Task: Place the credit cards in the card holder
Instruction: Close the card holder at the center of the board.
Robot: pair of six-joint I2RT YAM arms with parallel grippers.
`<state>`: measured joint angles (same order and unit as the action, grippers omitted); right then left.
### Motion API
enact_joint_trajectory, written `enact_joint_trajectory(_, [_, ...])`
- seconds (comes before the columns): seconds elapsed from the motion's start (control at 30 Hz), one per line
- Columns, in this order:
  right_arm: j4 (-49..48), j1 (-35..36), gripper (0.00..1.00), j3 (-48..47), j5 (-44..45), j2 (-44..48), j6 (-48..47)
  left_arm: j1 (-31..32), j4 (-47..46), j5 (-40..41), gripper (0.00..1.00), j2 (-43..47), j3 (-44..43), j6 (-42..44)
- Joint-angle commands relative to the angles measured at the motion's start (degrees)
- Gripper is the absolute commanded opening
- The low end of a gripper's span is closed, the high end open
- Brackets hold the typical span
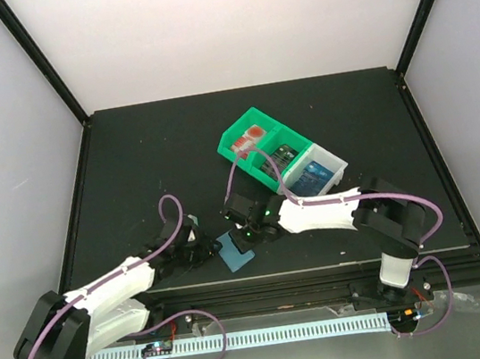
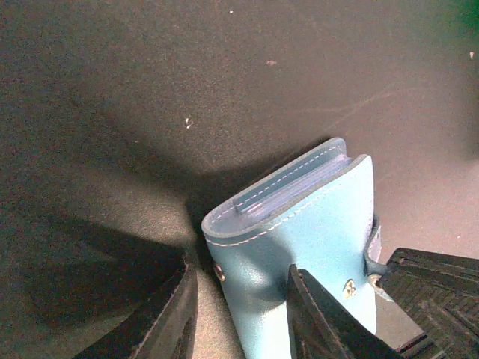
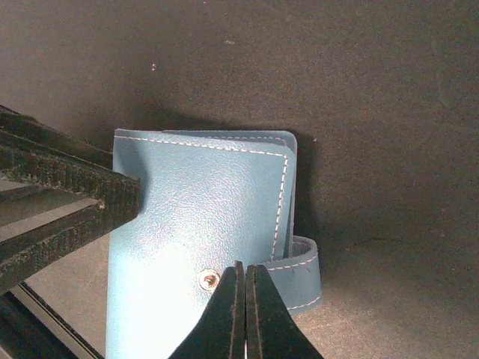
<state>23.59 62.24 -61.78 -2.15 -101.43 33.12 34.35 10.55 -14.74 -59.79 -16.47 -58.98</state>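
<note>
**Claws meet at the card holder, cards beyond in the bins**

Right claw (image 3: 243, 271) has its two fingers pressed flat together with no gap. Their tips rest at the cover of the card holder (image 3: 202, 217), just beside the metal snap stud (image 3: 209, 280). Whether any leather is caught between them cannot be told. The blue-teal card holder lies folded on the dark desk (image 3: 359, 90), directly under this claw. Its clasp tab (image 3: 299, 269) loops out just to the right of the fingertips.

Left claw (image 2: 239, 273) is parted to a medium width. A near corner of the card holder sits in the gap; one finger overlaps the cover, while the other stands just clear of the edge. Clear pocket edges show at the holder's far, open end, ahead of this claw.

From above, the two claws face each other across the holder. The credit cards (image 1: 254, 134) lie well beyond the right claw: a red-and-white one and a dark one in the green bin (image 1: 231, 134), and a blue one in the white bin (image 1: 332, 158) touching it.
</note>
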Motion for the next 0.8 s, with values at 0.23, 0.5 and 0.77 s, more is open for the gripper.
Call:
enact_joint_trajectory(0.23, [-7.2, 0.7, 0.01, 1.6, -0.2, -2.1, 2.2, 0.6, -2.7, 2.8, 0.26, -0.7, 1.6, 1.1])
enact_joint_trajectory(0.5, [-4.1, 2.7, 0.01, -0.5, 2.9, -3.5, 0.9, 1.6, -6.0, 0.6, 0.20, -3.7, 1.4, 1.7])
enact_joint_trajectory(0.77, [1.1, 6.3, 0.01, -2.9, 11.2, -5.5, -0.1, 2.4, -5.6, 2.2, 0.16, -4.2, 0.7, 1.6])
